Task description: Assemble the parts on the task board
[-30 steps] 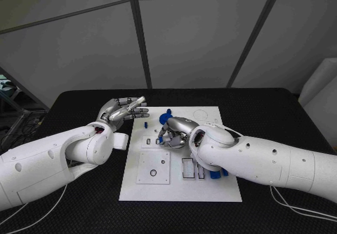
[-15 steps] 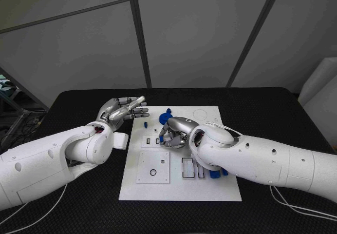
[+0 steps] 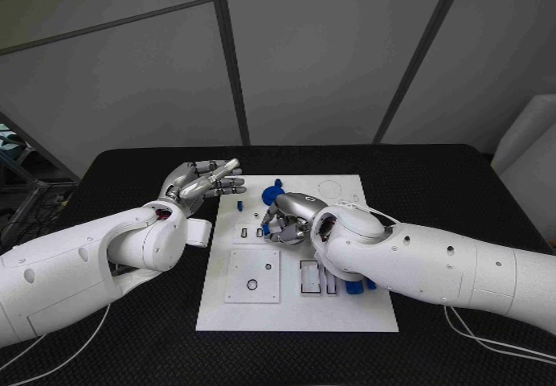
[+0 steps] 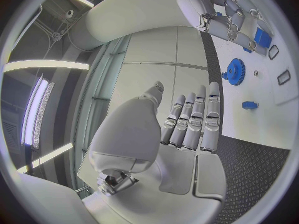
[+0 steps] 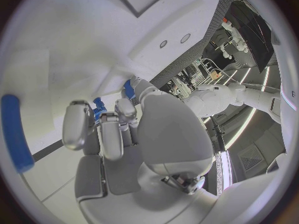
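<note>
Several blue parts [image 3: 351, 285] loose on the task board [image 3: 348, 318], gear [image 3: 271, 193] included; right hand [image 3: 290, 219] curled over one (grip unclear), left hand [image 3: 204, 183] spread, empty; mostly undone.

Two thick arms are seen, clad in smooth white shells divided by dark seams and dotted with small dark screw holes. Each arm is ended by a silver hand, the left hand [image 3: 204, 184] and the right hand [image 3: 290, 217], whose fingers [image 4: 211, 120] are built of metallic segments with pale grey pads. Thin white cables are trailed beneath both forearms (what may be reddish wiring is glimpsed at the left wrist).
</note>
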Controlling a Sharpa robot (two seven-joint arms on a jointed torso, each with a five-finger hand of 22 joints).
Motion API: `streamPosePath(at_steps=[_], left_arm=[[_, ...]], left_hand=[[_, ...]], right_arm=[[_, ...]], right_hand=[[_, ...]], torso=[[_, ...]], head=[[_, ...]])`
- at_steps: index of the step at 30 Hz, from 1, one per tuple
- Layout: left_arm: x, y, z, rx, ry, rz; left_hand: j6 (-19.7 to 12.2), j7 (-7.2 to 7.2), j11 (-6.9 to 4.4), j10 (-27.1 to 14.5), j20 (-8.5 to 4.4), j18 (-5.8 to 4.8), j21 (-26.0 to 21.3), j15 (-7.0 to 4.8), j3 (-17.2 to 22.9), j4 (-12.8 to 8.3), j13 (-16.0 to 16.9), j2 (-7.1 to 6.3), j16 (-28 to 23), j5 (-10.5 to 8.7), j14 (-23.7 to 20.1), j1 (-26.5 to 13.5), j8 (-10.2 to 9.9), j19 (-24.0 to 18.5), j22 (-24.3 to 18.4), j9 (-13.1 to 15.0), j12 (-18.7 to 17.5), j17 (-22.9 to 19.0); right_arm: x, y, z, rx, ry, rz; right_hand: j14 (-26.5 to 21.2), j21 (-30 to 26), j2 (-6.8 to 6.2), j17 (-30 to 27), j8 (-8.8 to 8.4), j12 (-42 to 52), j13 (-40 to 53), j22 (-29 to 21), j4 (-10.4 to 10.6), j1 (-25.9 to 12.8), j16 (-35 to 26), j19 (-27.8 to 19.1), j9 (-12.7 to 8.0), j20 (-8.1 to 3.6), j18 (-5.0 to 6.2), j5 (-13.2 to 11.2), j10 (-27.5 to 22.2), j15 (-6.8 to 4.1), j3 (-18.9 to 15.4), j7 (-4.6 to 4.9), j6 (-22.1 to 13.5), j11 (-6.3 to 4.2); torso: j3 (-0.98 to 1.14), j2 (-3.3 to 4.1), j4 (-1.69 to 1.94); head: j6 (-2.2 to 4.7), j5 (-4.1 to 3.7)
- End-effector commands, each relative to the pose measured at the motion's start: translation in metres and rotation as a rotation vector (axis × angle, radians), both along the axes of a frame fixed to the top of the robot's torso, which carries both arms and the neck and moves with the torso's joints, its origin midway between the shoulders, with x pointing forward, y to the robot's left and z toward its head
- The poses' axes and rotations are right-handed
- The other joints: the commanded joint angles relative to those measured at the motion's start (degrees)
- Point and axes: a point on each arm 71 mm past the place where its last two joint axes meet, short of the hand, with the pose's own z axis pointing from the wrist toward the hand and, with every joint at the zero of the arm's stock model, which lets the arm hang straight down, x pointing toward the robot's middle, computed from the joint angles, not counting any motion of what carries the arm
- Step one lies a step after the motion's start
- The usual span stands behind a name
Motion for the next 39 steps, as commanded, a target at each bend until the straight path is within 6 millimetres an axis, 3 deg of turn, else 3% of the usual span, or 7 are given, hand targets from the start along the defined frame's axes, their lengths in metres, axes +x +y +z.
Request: streamPosePath(at_steps=[1,5,12,18,36,39], left_arm=[[0.0,-0.002,0.002,-0.002,-0.009,-0.014],[0.0,-0.002,0.002,-0.002,-0.009,-0.015],[0.0,-0.002,0.002,-0.002,-0.007,-0.017],[0.0,-0.002,0.002,-0.002,-0.006,-0.017],[0.0,-0.001,0.001,-0.001,-0.003,-0.018],[0.001,-0.001,0.001,-0.002,-0.005,-0.018]], left_hand=[[0.1,2.46,-0.11,0.0,0.17,-0.29,-0.2,0.3,0.0,-0.2,0.0,0.05,-0.2,-0.03,0.2,-0.1,-0.1,0.0,-0.1,0.0,0.3,0.1],[0.1,2.46,-0.11,0.0,0.17,-0.29,-0.2,0.3,0.0,-0.2,0.0,0.05,-0.2,-0.03,0.2,-0.1,-0.1,0.0,-0.1,0.0,0.3,0.1],[0.1,2.46,-0.11,0.0,0.17,-0.29,-0.2,0.3,0.0,-0.2,0.0,0.05,-0.2,-0.03,0.2,-0.1,-0.1,0.0,-0.1,0.0,0.3,0.1],[0.1,2.46,-0.11,0.0,0.17,-0.29,-0.2,0.3,0.0,-0.2,0.0,0.05,-0.2,-0.03,0.2,-0.1,-0.1,0.0,-0.1,0.0,0.3,0.1],[0.1,2.49,-0.09,0.0,0.18,-0.3,-0.3,0.32,0.1,-0.4,0.0,0.1,-0.3,-0.03,0.2,-0.1,-0.1,0.0,-0.1,0.0,0.3,0.1],[0.6,1.89,-0.37,0.1,0.13,-0.26,-0.3,0.19,0.5,-0.8,0.0,0.42,-0.4,-0.03,0.4,0.2,0.2,0.0,-0.2,0.1,0.4,0.2]], right_arm=[[0.0,-0.003,-0.009,-0.046,0.035,-0.011],[0.0,-0.003,-0.009,-0.047,0.036,-0.012],[0.0,-0.003,-0.008,-0.033,0.025,-0.019],[0.0,-0.003,-0.007,-0.018,0.018,-0.022],[-0.005,-0.006,0.003,0.11,-0.071,-0.017],[-0.008,-0.008,0.006,0.131,-0.087,-0.003]], right_hand=[[4.6,-0.4,-0.62,9.1,-0.42,-0.2,-0.1,-0.2,0.3,-0.3,-0.1,-0.1,-0.1,0.28,-0.06,0.1,-0.5,0.31,-0.1,-0.11,-0.5,0.05],[4.6,-0.5,-0.84,9.1,-0.53,-0.3,-0.2,-0.2,0.4,-0.5,-0.1,-0.1,-0.1,0.35,-0.04,0.5,-0.6,0.36,-0.3,-0.05,-0.8,0.1],[4.7,-0.6,-1.72,9.4,-1.77,-0.8,-0.8,-0.4,0.8,-1.2,0.1,-0.2,-0.9,0.76,-0.02,0.5,-1.4,0.85,-1.5,0.59,-4.3,0.72],[4.7,-0.8,-2.53,9.6,-1.58,-1.6,-1.8,-0.5,1.8,-2.1,0.2,-0.3,-1.2,1.13,0.02,0.6,-2.5,1.22,-3.6,0.98,-6.5,1.13],[4.7,-0.7,-2.98,9.8,-0.62,-0.6,-1.4,-0.3,3.0,-1.7,0.3,-0.2,-1.1,1.34,-0.01,0.9,-2.3,1.39,-6.3,1.1,-7.3,1.27],[4.8,-0.7,-3.08,10.0,-0.4,-0.4,-1.3,-0.2,3.2,-1.4,0.4,-0.1,-1.1,1.35,-0.03,1.0,-2.2,1.39,-6.8,1.08,-7.3,1.26]], torso=[[-0.01,-0.01,0.03],[0.0,0.01,-0.01],[0.0,-0.04,0.01],[0.0,-0.04,0.03],[0.07,-0.05,-0.03],[0.04,-0.12,-0.08]], head=[[-0.06,-0.06],[-0.03,0.0],[-0.06,-0.1],[0.08,-0.09],[0.23,-0.07],[0.32,-0.08]])
